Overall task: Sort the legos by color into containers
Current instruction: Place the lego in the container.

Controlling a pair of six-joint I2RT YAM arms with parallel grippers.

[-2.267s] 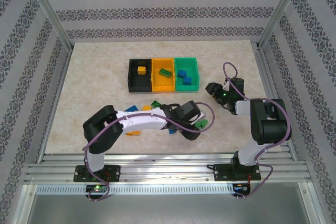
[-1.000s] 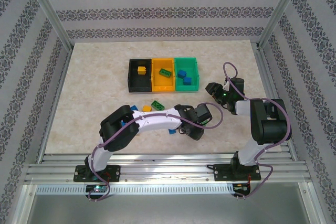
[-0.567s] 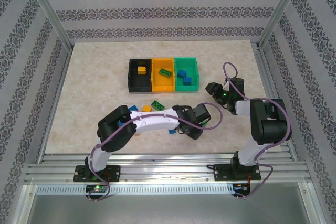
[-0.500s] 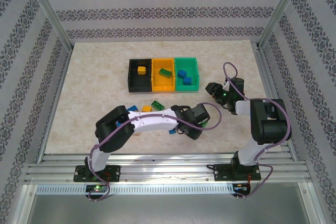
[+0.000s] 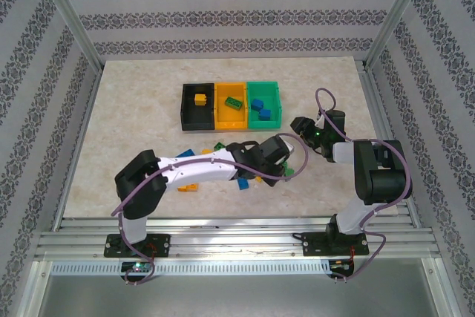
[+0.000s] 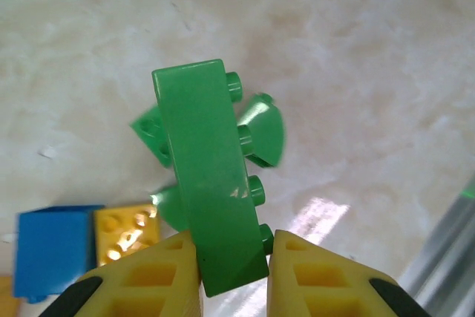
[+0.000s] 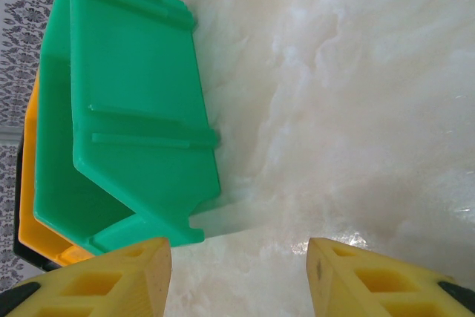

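My left gripper (image 5: 284,171) is shut on a long green lego (image 6: 211,176), held above the table with its studs to the right. Under it lie small green legos (image 6: 263,128), a blue one (image 6: 52,246) and a yellow one (image 6: 126,231). The joined bins stand at the back: black (image 5: 187,105) holding a yellow brick (image 5: 199,99), orange (image 5: 231,118) holding a green brick (image 5: 233,102), green (image 5: 276,98) holding blue bricks (image 5: 259,104). My right gripper (image 5: 300,125) is open over bare table beside the green bin (image 7: 126,109).
Loose legos lie around the left arm: a blue (image 5: 185,154), a yellow (image 5: 206,152), a green (image 5: 220,145), another yellow (image 5: 189,187) and a blue (image 5: 243,182). Aluminium frame posts (image 5: 67,12) and the patterned walls bound the marbled table (image 5: 133,109).
The left arm has drawn its elbow back to the left and raised its wrist, with the green lego between its fingers. The right arm has not moved.
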